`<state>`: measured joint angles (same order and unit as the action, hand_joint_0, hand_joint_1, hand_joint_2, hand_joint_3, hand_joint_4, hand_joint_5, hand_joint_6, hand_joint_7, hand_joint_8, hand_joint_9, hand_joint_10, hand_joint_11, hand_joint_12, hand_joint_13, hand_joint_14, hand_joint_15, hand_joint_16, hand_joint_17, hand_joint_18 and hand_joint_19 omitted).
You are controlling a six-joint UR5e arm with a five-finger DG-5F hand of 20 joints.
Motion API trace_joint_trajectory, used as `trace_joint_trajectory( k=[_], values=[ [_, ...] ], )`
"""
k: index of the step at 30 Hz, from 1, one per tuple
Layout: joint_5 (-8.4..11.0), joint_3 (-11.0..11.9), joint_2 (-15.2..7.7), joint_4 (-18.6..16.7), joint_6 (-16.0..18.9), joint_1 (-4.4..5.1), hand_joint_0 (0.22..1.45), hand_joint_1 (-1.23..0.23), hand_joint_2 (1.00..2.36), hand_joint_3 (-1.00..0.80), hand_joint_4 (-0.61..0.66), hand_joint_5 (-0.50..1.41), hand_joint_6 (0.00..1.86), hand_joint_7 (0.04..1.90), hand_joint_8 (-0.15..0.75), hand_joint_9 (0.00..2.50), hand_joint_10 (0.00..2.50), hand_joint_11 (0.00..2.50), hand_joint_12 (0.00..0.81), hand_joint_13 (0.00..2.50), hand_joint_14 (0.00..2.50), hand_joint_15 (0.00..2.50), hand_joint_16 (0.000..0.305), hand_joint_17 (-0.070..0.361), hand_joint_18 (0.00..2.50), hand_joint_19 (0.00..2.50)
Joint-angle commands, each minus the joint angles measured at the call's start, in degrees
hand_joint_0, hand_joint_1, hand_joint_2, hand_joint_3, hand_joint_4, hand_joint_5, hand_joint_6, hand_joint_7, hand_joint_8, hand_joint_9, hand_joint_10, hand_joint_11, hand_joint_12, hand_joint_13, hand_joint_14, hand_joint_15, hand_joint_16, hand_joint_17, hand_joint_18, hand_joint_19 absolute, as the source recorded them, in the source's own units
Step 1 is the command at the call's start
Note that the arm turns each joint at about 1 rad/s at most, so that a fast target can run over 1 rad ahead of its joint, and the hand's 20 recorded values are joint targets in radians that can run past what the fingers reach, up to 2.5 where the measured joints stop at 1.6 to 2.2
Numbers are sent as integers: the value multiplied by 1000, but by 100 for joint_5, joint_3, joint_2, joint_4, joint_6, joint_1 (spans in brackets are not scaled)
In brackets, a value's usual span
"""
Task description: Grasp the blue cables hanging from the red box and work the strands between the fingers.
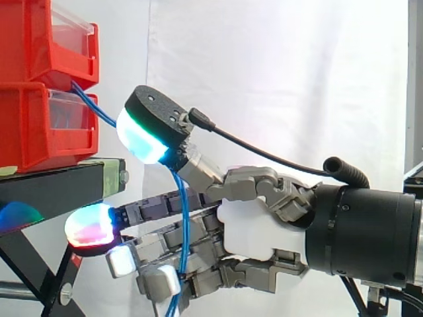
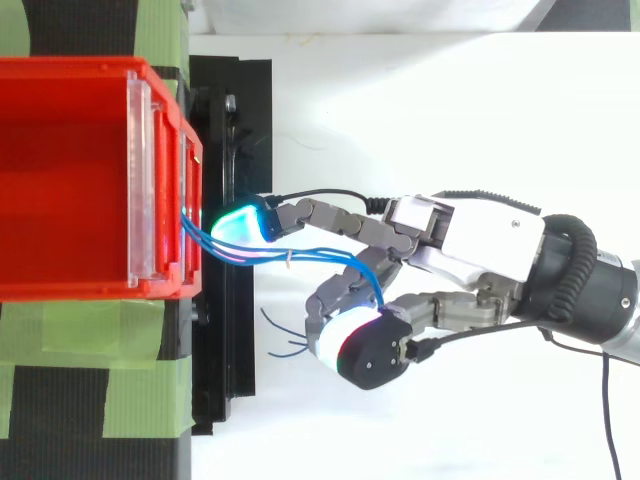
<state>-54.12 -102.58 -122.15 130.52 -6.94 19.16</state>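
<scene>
Blue cables point(image 1: 183, 211) cross the side view. They leave the front of the lower red bin point(image 1: 39, 125), slope down to the right, pass behind the thumb pad point(image 1: 142, 135), which glows cyan and green, then drop across the fingers to the bottom edge. The hand point(image 1: 254, 231) reaches in from the right, thumb raised, fingers stretched left toward the black stand point(image 1: 59, 181) and bent at their ends. One fingertip point(image 1: 92, 228) glows red and magenta just beside the stand's leg, and two lower ones are white. The strands hang between thumb and fingers and thread in among the fingers, but I read the hand as mostly open round them. The upper red bin point(image 1: 46, 33) sits stacked on the lower one, and a white curtain point(image 1: 284, 66) hangs behind.

From above, I see the cables point(image 2: 250, 255) come out beneath the front edge of the upper red bin point(image 2: 70, 180) and run right. A cyan-green fingertip point(image 2: 240, 220) lies just beside the bin's front, close above the strands. Further right they loop into the curled fingers of the hand point(image 2: 470, 240). A few loose cable ends point(image 2: 285, 345) splay out near the stand point(image 2: 235, 400). Green tape point(image 2: 90, 350) bands the surface under the bins.
</scene>
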Motion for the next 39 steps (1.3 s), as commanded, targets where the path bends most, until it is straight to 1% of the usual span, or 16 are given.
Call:
trace_joint_trajectory(
  k=[1,5,8,9,11,15,19,20,21,23,24,25,26,31,36,39],
  values=[
    [-2,1,-2,0,0,0,696,-483,1000,-1000,307,-141,6,679,446,1094,17,1218,473,1380,3,1481,70,157,1082,961],
    [7,1,-2,0,0,0,697,-483,1000,-1000,311,-132,7,682,416,1193,12,1466,463,1413,80,1541,70,158,1117,1009],
    [-2,1,-2,0,0,0,697,-483,1000,-1000,313,-126,7,682,392,1264,4,1686,462,1398,305,1499,71,159,1182,1143],
    [7,1,-2,0,0,0,698,-483,1000,-1000,314,-125,7,684,385,1300,0,1784,459,1399,445,1464,72,161,1227,1176],
    [7,1,-2,0,0,0,699,-482,1000,-1000,318,-117,7,684,379,1299,112,1844,460,1388,585,1448,72,161,1262,1189],
    [7,1,-2,-9,0,0,699,-481,1000,-1000,323,-109,7,686,370,1269,595,1845,450,1346,1068,1358,69,156,1365,1409],
    [7,10,-2,-26,0,0,701,-479,1000,-1000,330,-99,7,688,365,1227,1187,1814,446,1312,1612,1246,68,152,1454,1619],
    [7,1,7,-26,0,0,700,-479,1000,-1000,330,-94,7,688,369,1219,1329,1803,447,1298,1715,1236,67,151,1453,1605],
    [7,1,7,-26,0,0,702,-478,1000,-1000,338,-82,7,689,367,1215,1620,1792,449,1256,2069,1212,67,151,1457,1485],
    [7,1,-2,-26,0,0,702,-477,1000,-1000,345,-69,7,694,365,1200,1920,1818,456,1215,2318,1237,68,153,1425,1477],
    [7,1,-2,-26,-9,0,702,-475,1000,-1000,344,-66,7,695,370,1186,2169,1851,462,1167,2500,1256,71,159,1425,1341],
    [7,10,-2,-26,-9,0,698,-473,1000,-1000,347,-64,7,695,372,1173,2397,1902,473,1166,2500,1273,74,167,1432,1252],
    [-2,1,7,-35,-9,0,698,-473,1000,-1000,347,-63,7,695,372,1164,2492,1909,466,1163,2500,1291,75,169,1426,1204],
    [-2,37,-2,-26,-18,0,683,-467,1000,-1000,348,-58,9,741,388,1155,2500,2238,535,1307,2500,1434,82,184,1475,752],
    [24,37,-2,-9,-18,17,676,-460,1000,-1000,359,-23,11,792,413,1228,2500,2500,592,1436,2500,1598,84,189,1553,674],
    [-2,45,7,9,-26,17,674,-458,1000,-1000,361,-17,10,792,428,1283,2500,2500,621,1498,2500,1642,85,191,1627,671]
  ],
)
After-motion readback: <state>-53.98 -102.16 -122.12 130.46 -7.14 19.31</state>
